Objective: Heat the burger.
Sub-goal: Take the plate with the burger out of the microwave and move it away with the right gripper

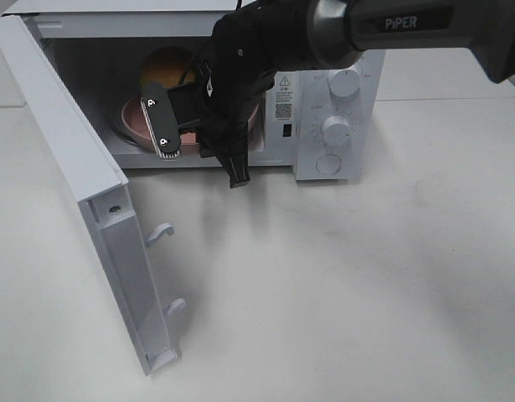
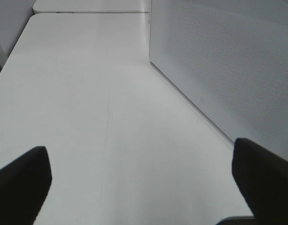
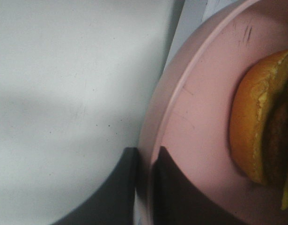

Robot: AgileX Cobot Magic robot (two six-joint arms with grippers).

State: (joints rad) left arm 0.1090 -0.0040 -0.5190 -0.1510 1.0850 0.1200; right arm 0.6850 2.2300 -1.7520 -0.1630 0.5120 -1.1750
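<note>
The right gripper [image 3: 144,187] is clenched on the rim of the pink plate [image 3: 200,117], one finger above and one below the edge. The burger [image 3: 263,122] sits on that plate, inside the microwave [image 1: 332,92] cavity. To finish this step well, I would keep hold of the rim and draw the plate level and straight back out, clear of the open microwave door [image 1: 81,193]. The left gripper [image 2: 144,187] hangs wide open and empty beside the microwave's perforated wall.
</note>
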